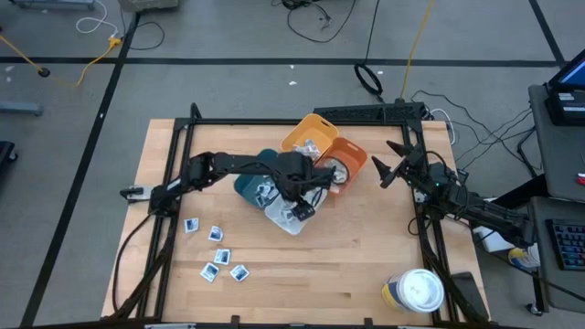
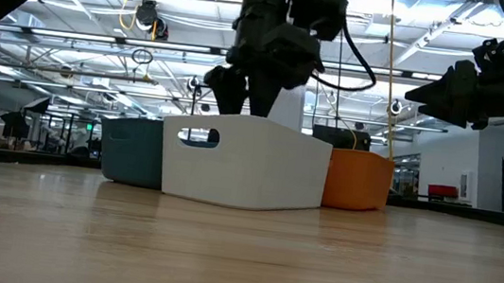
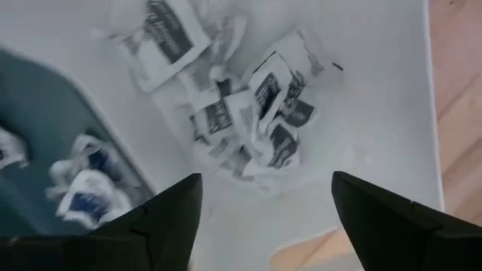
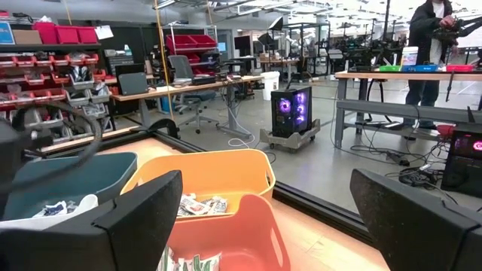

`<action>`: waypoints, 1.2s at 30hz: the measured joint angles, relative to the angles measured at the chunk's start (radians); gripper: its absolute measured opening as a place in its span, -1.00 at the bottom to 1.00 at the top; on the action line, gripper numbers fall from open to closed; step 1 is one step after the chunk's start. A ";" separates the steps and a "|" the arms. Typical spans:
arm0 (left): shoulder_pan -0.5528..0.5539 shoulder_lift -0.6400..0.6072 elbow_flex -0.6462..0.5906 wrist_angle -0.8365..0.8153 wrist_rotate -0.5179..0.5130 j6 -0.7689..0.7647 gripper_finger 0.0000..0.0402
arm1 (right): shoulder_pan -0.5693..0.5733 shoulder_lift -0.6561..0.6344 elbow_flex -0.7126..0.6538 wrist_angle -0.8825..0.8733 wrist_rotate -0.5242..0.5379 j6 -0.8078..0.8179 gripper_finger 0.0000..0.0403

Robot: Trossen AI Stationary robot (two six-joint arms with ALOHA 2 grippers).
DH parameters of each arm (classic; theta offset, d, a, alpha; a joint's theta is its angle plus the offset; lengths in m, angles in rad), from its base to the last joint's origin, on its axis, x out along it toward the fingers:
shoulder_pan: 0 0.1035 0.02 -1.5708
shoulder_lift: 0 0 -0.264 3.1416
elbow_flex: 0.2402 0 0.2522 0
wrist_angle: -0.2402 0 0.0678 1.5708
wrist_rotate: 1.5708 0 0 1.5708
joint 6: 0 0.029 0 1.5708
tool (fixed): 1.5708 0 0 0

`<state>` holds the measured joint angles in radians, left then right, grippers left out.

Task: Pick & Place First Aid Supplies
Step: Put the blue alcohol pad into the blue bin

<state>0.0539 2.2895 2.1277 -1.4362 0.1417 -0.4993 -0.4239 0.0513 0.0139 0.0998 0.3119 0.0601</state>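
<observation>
My left gripper (image 3: pixel 263 218) hangs open, pointing down, over the white bin (image 1: pixel 285 219) at the table's middle, with nothing between its fingers. Below it a heap of small white packets with dark marks (image 3: pixel 252 120) lies on the white bin's floor. More packets (image 3: pixel 83 184) lie in the teal bin (image 1: pixel 249 187) beside it. Several loose packets (image 1: pixel 216 251) lie flat on the wood near the front left. My right gripper (image 1: pixel 388 163) waits open at the table's right, held level above the table.
A yellow bin (image 1: pixel 311 137) and an orange bin (image 1: pixel 345 160), both holding packets, stand behind the white bin. A round tub with a white lid (image 1: pixel 419 291) stands at the front right. A black frame (image 1: pixel 274 121) runs along the far edge and sides.
</observation>
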 joint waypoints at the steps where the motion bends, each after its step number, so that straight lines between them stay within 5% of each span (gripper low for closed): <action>1: 0.003 -0.010 0.000 -0.008 0.000 0.000 0.50 | 0.000 0.000 0.000 0.000 0.000 0.000 0.87; 12: 0.005 -0.126 -0.090 -0.006 -0.012 0.025 0.45 | 0.000 0.000 0.000 0.000 0.000 0.000 0.87; 23: -0.074 -0.484 -0.618 0.213 -0.012 -0.153 0.39 | 0.000 0.002 0.000 0.000 0.000 0.000 0.87; 36: -0.242 -0.852 -1.097 0.236 -0.011 -0.485 0.37 | 0.000 0.002 0.000 0.000 0.000 0.000 0.87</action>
<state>-0.1881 1.4371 1.0309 -1.2003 0.1310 -0.9848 -0.4240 0.0528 0.0141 0.0998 0.3119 0.0601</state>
